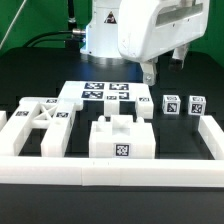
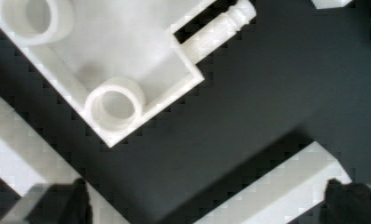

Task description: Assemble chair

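Hovering gripper (image 1: 149, 76), marker board (image 1: 105, 93) beside, cubes (image 1: 172, 104) near

Robotics lab bench, black tabletop (image 1: 30, 70), tagged marker board (image 1: 105, 93), white border rails (image 1: 110, 172)

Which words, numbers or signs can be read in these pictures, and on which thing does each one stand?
No readable words or numbers.
Square tags on the marker board, the two small cubes, the notched block and the X-braced frame: black-and-white patterns, no letters.
Dark mark on the robot arm: too small to read.
Wrist view: no text.
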`<state>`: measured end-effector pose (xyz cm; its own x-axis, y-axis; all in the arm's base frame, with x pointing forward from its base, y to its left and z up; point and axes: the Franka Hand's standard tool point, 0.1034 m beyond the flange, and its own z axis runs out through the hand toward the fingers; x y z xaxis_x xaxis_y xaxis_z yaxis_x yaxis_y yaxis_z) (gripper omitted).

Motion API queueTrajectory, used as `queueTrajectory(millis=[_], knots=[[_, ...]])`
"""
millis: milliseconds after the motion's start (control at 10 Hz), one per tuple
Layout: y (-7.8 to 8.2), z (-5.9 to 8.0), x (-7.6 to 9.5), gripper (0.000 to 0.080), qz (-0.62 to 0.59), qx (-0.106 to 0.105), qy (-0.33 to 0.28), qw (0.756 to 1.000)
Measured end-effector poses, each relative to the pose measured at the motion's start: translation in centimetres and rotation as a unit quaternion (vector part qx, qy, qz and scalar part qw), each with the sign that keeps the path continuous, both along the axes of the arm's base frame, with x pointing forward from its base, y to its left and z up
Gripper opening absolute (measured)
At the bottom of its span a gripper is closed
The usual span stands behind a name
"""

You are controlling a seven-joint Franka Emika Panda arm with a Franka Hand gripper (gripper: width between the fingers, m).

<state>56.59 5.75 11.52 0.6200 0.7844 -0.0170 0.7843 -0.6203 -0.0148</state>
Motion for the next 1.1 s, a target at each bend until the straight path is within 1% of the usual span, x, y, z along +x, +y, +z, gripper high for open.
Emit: queueTrajectory(millis=[500, 600, 700, 900, 1100], knots=[[0.0, -0.1, 0.0, 0.0649, 0.0, 0.0, 0.0, 1.0], [-0.2, -0.3, 0.0, 0.0649, 0.006, 0.0, 0.001, 1.0], [-1.1, -1.4, 0.2, 0.0649, 0.021, 0.0, 0.0, 1.0], [-2.1, -3.9, 0.7, 0.0649, 0.029, 0.001, 0.002, 1.0], [-2.9, -5.0, 1.4, 0.0649, 0.024, 0.001, -0.001, 1.0]])
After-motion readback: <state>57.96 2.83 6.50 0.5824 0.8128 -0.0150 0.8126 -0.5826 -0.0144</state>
